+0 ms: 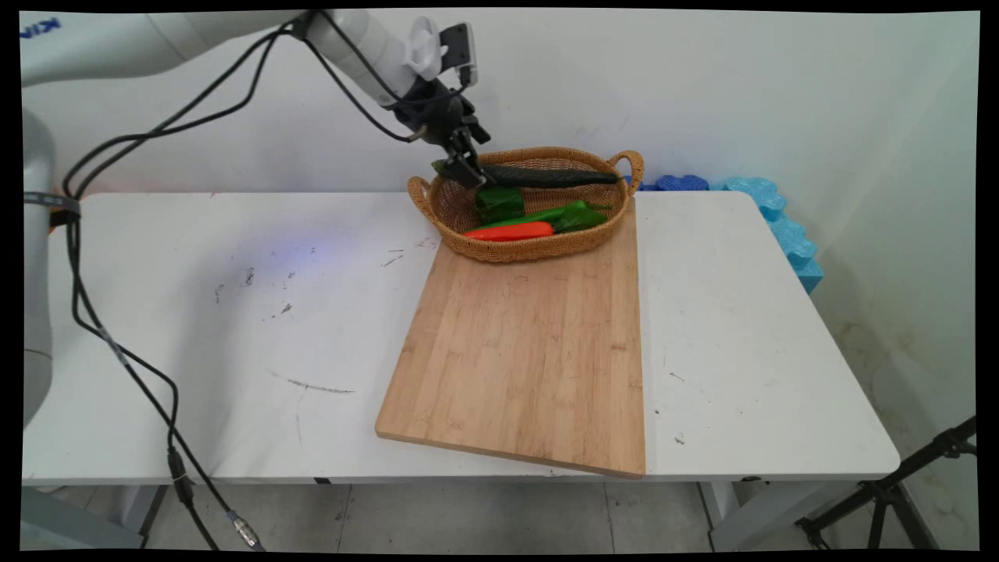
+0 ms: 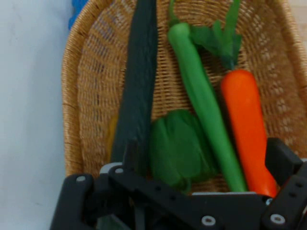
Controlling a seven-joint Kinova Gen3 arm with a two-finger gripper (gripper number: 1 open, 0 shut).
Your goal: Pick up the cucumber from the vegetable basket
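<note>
White wall in the back, white scuffed-up counter [image 1: 234, 328] in front of it, with a big bamboo cutting board [image 1: 531, 351] lying on the right half. At the far end of the board sits a wicker basket [image 1: 577, 243] with two handles, partly resting on the board. Some blue foam pieces [image 1: 780, 222] are stacked off the counter's far right corner.

So the claw [image 1: 467, 170] is at the basket's left end, and it's open around the near end of a long dark cucumber [image 1: 554, 176]. The cucumber is up off the basket floor, stretched roughly level across the basket from the left rim toward the right handle. In the hand view the cucumber [image 2: 136, 96] runs straight away from the claw [image 2: 136, 191], and the black linkage covers the near end, so how it sits between the open fingers is hard to see.

Down in the basket: a chunky green pepper [image 1: 499, 203], a long thin green pepper [image 1: 538, 216], and an orange carrot [image 1: 511, 231] with leafy green top [image 1: 581, 217], lying side by side.
</note>
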